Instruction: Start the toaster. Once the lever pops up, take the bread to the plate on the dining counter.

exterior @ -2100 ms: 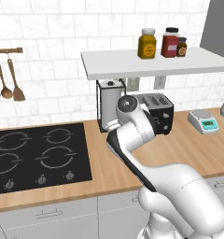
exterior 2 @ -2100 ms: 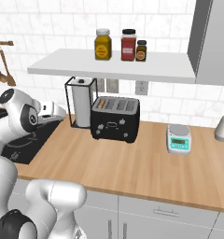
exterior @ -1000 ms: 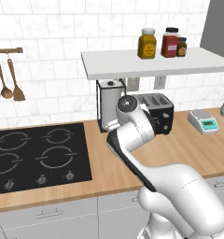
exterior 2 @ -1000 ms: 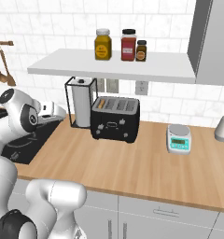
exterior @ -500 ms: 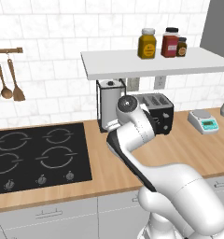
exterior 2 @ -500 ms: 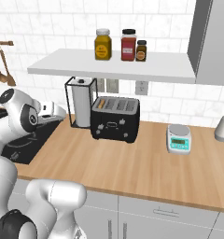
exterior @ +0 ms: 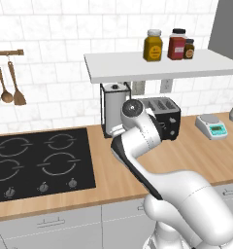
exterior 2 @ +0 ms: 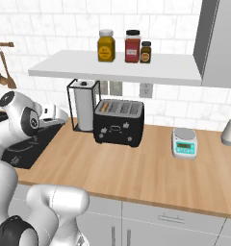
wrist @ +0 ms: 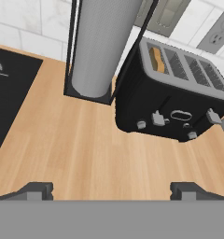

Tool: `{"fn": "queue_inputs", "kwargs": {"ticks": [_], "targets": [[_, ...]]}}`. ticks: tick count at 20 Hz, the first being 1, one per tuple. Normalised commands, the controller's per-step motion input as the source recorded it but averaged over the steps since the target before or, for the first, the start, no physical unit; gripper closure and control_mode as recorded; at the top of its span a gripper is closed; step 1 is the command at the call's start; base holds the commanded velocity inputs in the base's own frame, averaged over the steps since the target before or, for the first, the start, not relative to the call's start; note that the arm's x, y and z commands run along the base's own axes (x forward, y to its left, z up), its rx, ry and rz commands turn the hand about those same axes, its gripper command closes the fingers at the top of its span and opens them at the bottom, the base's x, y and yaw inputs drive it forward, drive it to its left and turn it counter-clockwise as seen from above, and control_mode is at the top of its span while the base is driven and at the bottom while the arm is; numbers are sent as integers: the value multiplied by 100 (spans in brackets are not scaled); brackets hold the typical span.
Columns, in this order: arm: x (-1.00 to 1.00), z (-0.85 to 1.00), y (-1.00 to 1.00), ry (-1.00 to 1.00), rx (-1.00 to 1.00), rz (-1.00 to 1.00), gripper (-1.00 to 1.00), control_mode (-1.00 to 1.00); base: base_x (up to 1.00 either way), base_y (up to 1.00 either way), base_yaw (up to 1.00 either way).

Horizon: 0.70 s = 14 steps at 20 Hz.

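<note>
The black four-slot toaster (exterior 2: 118, 122) stands on the wall counter below the shelf, and my arm partly covers it in the left base view (exterior: 162, 115). In the hand view the toaster (wrist: 174, 102) lies ahead to the right, and a tan slice of bread (wrist: 156, 59) pokes out of its leftmost slot. Two small grey levers (wrist: 157, 118) sit on its front. My gripper (wrist: 111, 191) is open and holds nothing, hovering over bare counter short of the toaster and to its left. The plate and the dining counter are out of view.
A paper-towel roll (exterior 2: 83, 103) in a black wire holder stands right beside the toaster's left end. The black stove (exterior: 41, 160) lies to the left. A small white scale (exterior 2: 184, 142) sits to the right. The shelf (exterior 2: 122, 68) with jars hangs low over the toaster.
</note>
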Motion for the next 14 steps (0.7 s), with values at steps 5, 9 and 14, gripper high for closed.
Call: {"fn": "queue_inputs", "kwargs": {"ticks": [5,9,14], "targets": [[0,0,0,0,0,0,-100,-100,0,0,0],[0,0,0,0,0,0,-100,-100,0,0,0],[0,0,0,0,0,0,-100,-100,0,0,0]]}}
